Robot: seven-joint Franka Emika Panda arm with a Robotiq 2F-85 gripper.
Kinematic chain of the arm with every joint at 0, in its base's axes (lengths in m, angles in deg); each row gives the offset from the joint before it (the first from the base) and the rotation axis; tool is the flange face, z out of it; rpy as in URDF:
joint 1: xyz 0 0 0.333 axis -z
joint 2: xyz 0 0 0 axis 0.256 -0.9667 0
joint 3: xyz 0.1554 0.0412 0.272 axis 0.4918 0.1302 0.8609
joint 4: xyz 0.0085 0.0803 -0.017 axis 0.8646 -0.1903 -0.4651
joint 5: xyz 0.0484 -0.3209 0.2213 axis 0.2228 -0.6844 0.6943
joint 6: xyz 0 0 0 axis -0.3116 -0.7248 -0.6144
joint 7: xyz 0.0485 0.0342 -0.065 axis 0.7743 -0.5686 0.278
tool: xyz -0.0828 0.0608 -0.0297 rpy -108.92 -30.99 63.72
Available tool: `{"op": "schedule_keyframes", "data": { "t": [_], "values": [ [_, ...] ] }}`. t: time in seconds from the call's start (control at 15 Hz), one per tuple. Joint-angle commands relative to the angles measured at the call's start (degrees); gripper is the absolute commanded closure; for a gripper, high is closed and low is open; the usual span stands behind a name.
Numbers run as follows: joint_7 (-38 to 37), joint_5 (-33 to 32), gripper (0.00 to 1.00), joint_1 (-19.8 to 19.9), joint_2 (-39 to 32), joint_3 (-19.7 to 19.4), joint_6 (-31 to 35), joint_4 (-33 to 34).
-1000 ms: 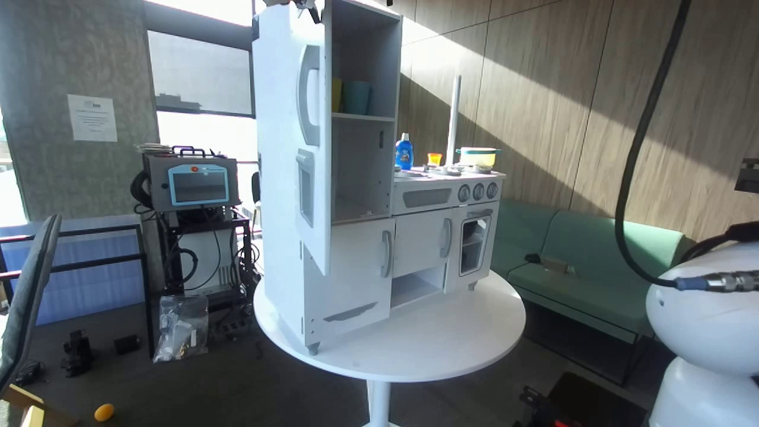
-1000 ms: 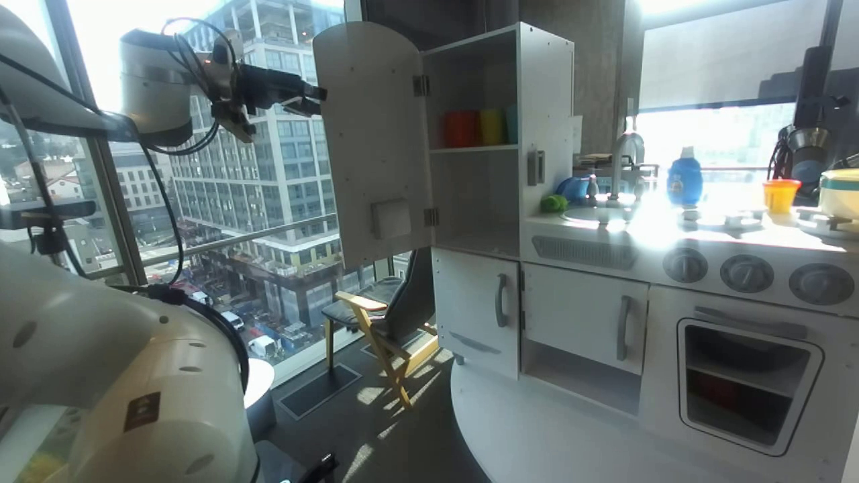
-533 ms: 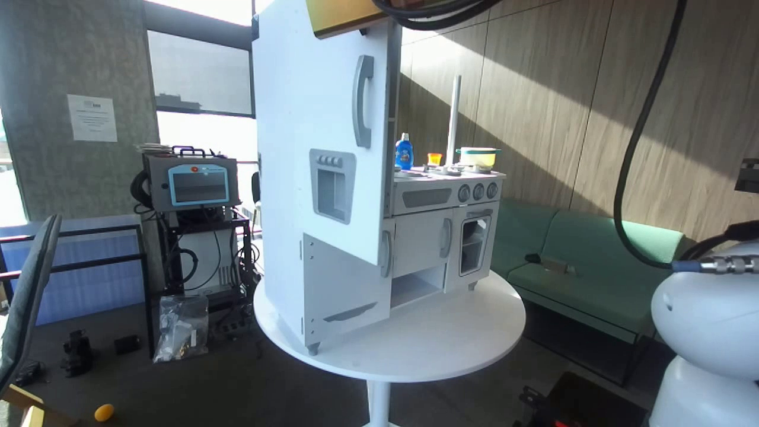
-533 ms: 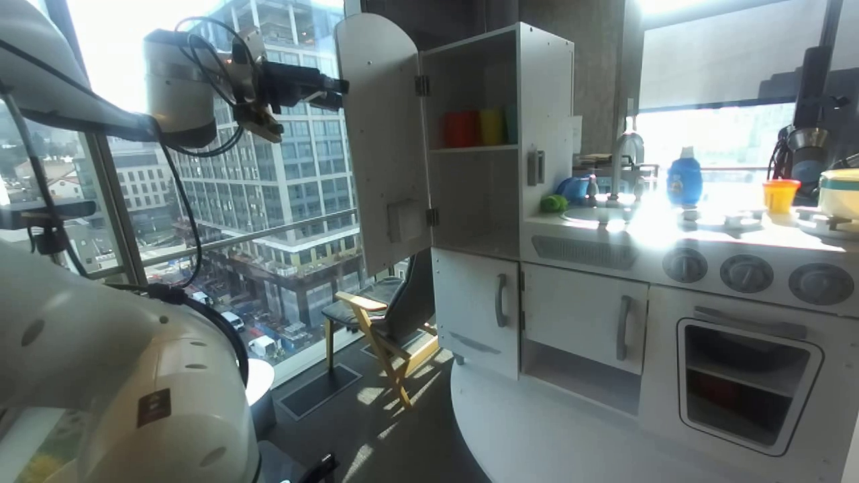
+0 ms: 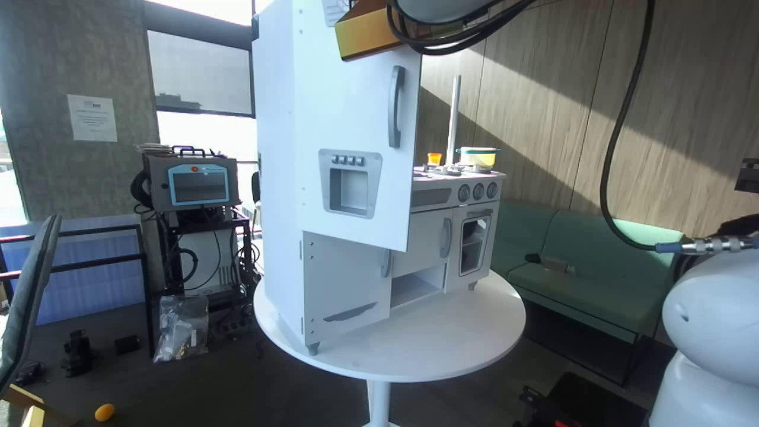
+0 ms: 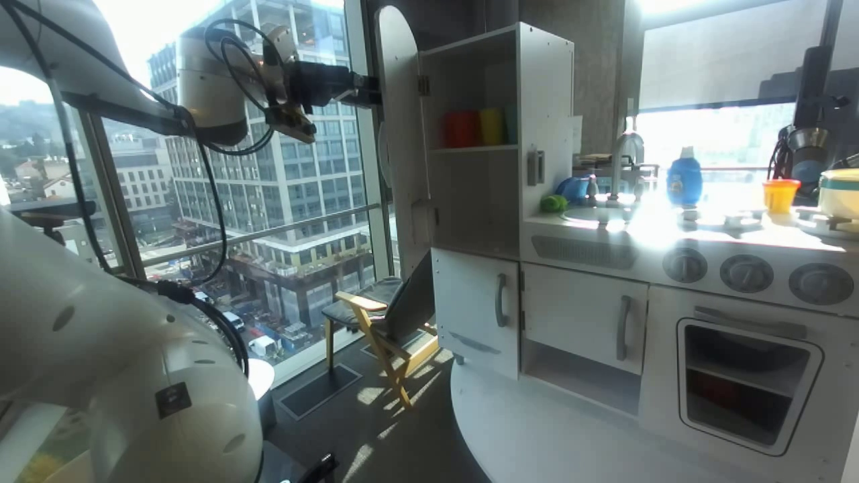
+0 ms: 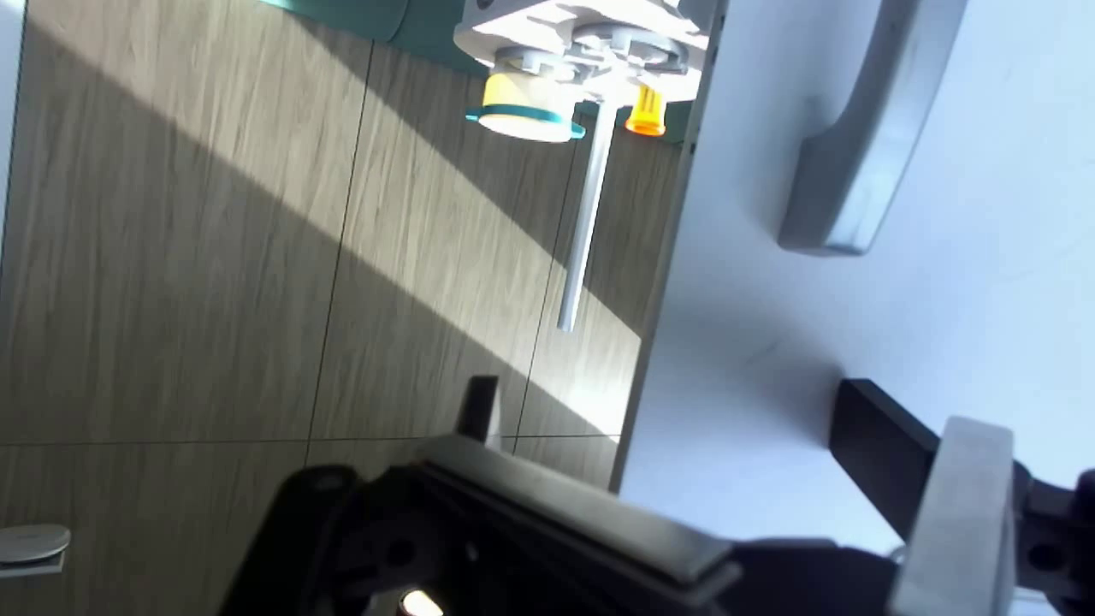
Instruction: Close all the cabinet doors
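The tall white upper cabinet door [image 5: 350, 118] stands swung open, and in an exterior view it shows almost edge-on [image 6: 400, 121]. Its outer face bears a grey handle and a grey square panel. The shorter white lower cabinet door [image 5: 344, 284] lies flush with the cabinet, also in an exterior view [image 6: 470, 305]. My gripper [image 6: 370, 91] is at the upper part of the upper door's outer face, near its free edge. In the wrist view the gripper [image 7: 671, 428] has its fingers wide apart with nothing between them; one fingertip meets the door face, the other is beyond its edge.
The cabinet stands on a round white table [image 5: 456, 350]. Coloured cups, including a red one [image 6: 461, 129], stand on the upper shelf. A blue bottle [image 6: 684, 178], an orange cup [image 6: 782, 195] and a pot [image 6: 840, 194] stand on the counter. A chair [image 6: 382, 315] stands beside the table.
The gripper has moved toward the cabinet, and the upper door has swung with it from wide open to partly open. The lower door has not moved.
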Motion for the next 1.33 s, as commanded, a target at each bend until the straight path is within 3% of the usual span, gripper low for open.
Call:
{"op": "schedule_keyframes", "data": {
  "t": [0.0,0.47,0.73,1.0,1.27],
  "values": [
    [-4.6,-6.8,0.00,-5.8,-5.0,-6.0,-0.9,0.5],
    [-10.9,-14.5,0.00,-16.5,-7.3,-20.9,3.7,-2.1],
    [-15.1,-18.4,0.00,-20.2,-7.3,-28.2,16.2,-4.2],
    [-17.8,-22.5,0.00,-20.7,-9.5,-31.7,27.9,-4.4],
    [-18.9,-24.9,0.00,-20.2,-12.3,-33.6,34.5,-3.8]
  ]
}}
